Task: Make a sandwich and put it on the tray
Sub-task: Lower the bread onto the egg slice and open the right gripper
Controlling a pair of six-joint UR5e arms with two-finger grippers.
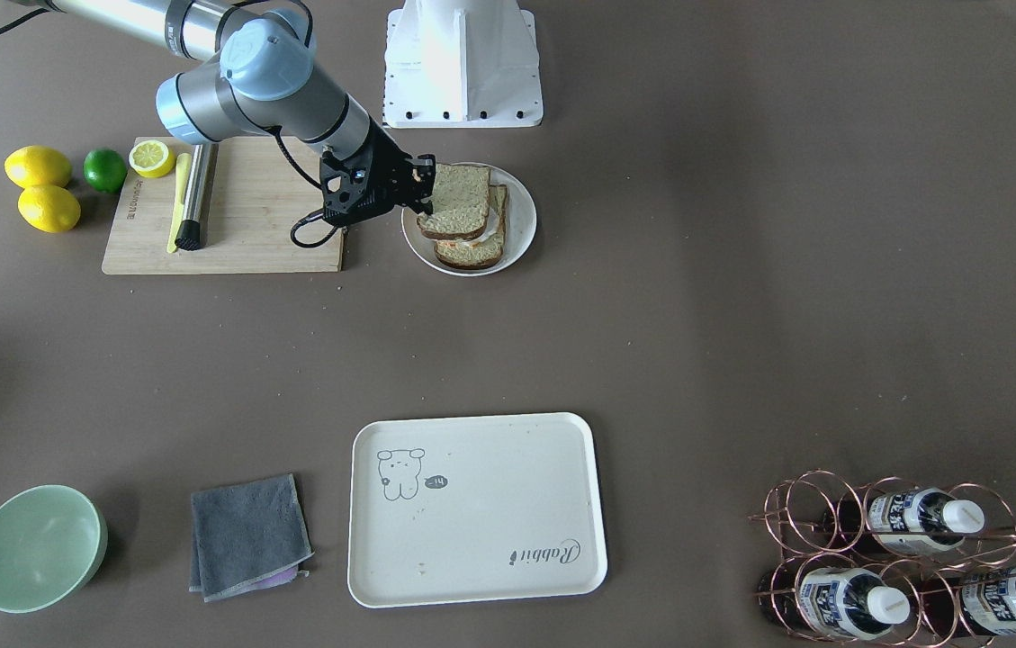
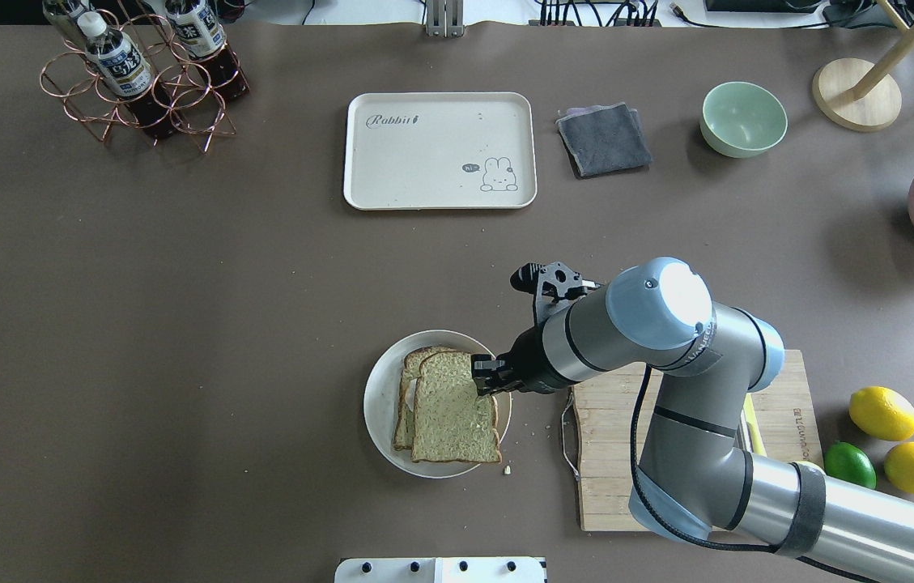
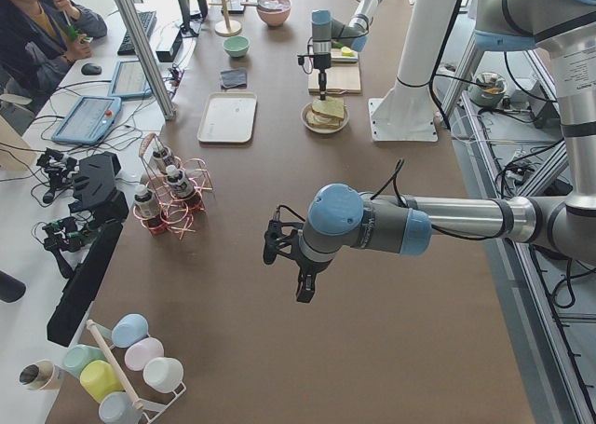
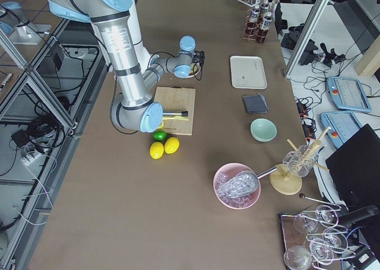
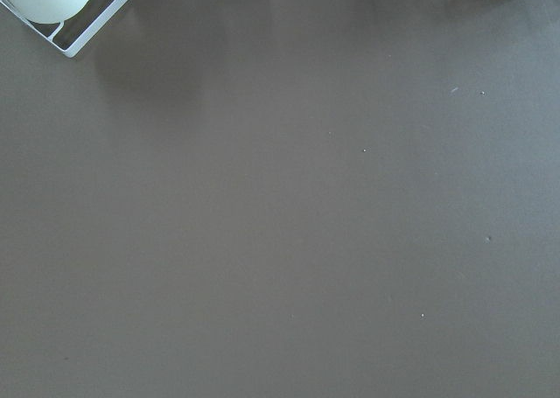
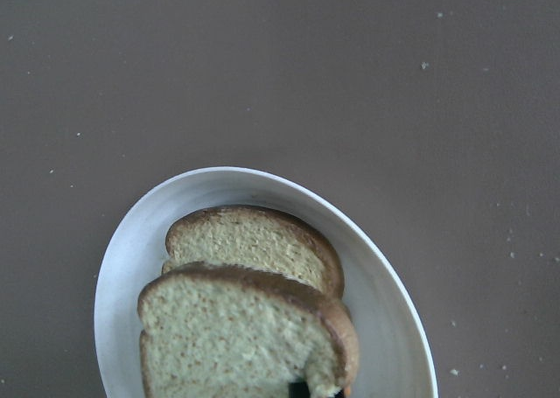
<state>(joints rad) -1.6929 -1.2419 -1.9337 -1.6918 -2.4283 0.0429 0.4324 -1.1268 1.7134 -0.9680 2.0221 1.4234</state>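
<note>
A round white plate (image 1: 521, 225) holds the sandwich. The lower bread slice (image 1: 472, 254) lies flat with a strip of fried egg (image 1: 470, 242) showing on top of it. The top bread slice (image 1: 455, 200) lies tilted over them. My right gripper (image 1: 424, 185) is shut on the edge of that slice, as the overhead view (image 2: 484, 377) also shows. In the right wrist view both slices (image 6: 249, 328) fill the bottom of the frame. The cream tray (image 1: 476, 508) is empty and far from the plate. My left gripper (image 3: 273, 247) hovers over bare table; it is wide open.
A wooden cutting board (image 1: 247, 216) with a half lemon (image 1: 152, 158) and a dark-tipped tool (image 1: 193, 198) lies beside the plate. Lemons (image 1: 40, 167) and a lime (image 1: 105, 169) lie past it. A grey cloth (image 1: 247, 535), green bowl (image 1: 37, 547) and bottle rack (image 1: 903, 558) flank the tray.
</note>
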